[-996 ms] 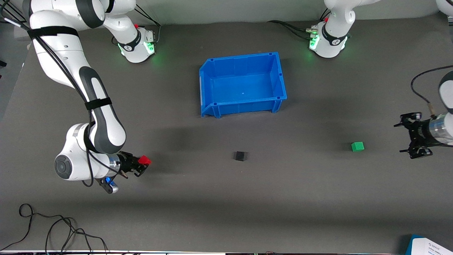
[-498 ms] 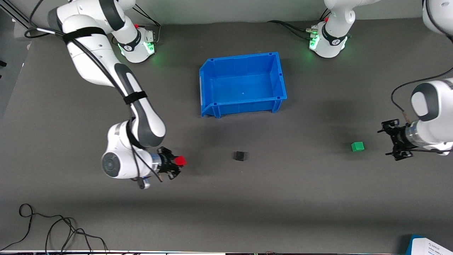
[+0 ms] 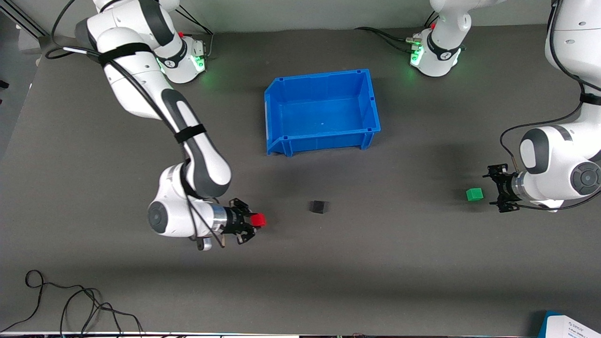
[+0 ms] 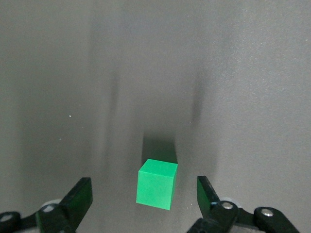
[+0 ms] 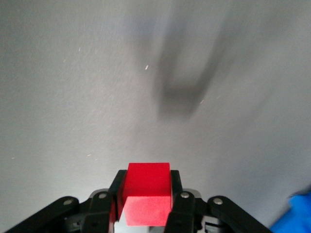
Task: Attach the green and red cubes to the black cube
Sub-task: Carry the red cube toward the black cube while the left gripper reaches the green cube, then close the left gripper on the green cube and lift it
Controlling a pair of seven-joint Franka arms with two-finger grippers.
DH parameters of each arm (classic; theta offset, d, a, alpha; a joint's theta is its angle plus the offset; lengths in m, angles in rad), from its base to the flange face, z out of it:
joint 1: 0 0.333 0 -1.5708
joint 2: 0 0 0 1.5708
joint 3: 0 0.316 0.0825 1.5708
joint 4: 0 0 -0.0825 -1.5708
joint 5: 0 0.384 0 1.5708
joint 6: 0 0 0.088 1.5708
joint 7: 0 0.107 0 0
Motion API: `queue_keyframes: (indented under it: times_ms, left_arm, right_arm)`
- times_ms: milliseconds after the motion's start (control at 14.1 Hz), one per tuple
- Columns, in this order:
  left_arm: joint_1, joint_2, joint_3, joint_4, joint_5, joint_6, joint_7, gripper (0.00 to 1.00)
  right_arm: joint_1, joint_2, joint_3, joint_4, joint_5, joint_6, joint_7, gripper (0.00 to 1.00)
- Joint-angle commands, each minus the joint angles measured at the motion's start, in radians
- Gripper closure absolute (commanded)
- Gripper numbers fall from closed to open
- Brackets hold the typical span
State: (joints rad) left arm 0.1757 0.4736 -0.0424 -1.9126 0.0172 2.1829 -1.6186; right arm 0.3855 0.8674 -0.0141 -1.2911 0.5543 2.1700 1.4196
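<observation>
Clamped between the right gripper (image 3: 251,220) fingers: the red cube (image 3: 258,219), carried short of the black cube (image 3: 319,206). Spread wide at the left gripper (image 4: 145,204): fingers flanking the green cube (image 4: 156,184), ungrasped. Nothing attached yet.

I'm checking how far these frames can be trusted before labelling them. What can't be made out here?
- Black cube: shown only in the front view, too small to show how cubes attach.
- Red cube: its sides are covered by the right gripper fingers; its height over the table is unclear.
</observation>
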Motion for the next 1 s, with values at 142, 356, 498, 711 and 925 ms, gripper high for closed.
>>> queue_keyframes:
  times_ms: [142,356,498,711,925]
  left_arm:
    - [-0.022,0.005,0.002,-0.017,0.017,0.035,-0.021,0.06]
    - [-0.038,0.028,0.002,-0.029,0.017,0.076,-0.021,0.06]
    - [-0.044,0.034,0.004,-0.04,0.017,0.095,-0.021,0.06]
    - [-0.041,0.045,0.004,-0.042,0.03,0.1,-0.015,0.08]
    - [-0.032,0.049,0.004,-0.068,0.064,0.123,-0.014,0.08]
  right_arm:
    - [0.075,0.094,-0.007,0.067,0.027,0.108,0.188,0.89]
    - [0.085,0.143,0.028,0.119,0.029,0.14,0.277,0.91]
    - [0.085,0.147,0.042,0.119,0.036,0.142,0.306,0.91]
    - [0.088,0.147,0.057,0.115,0.035,0.14,0.343,0.91]
    - [0.127,0.145,0.056,0.105,0.024,0.139,0.341,0.91]
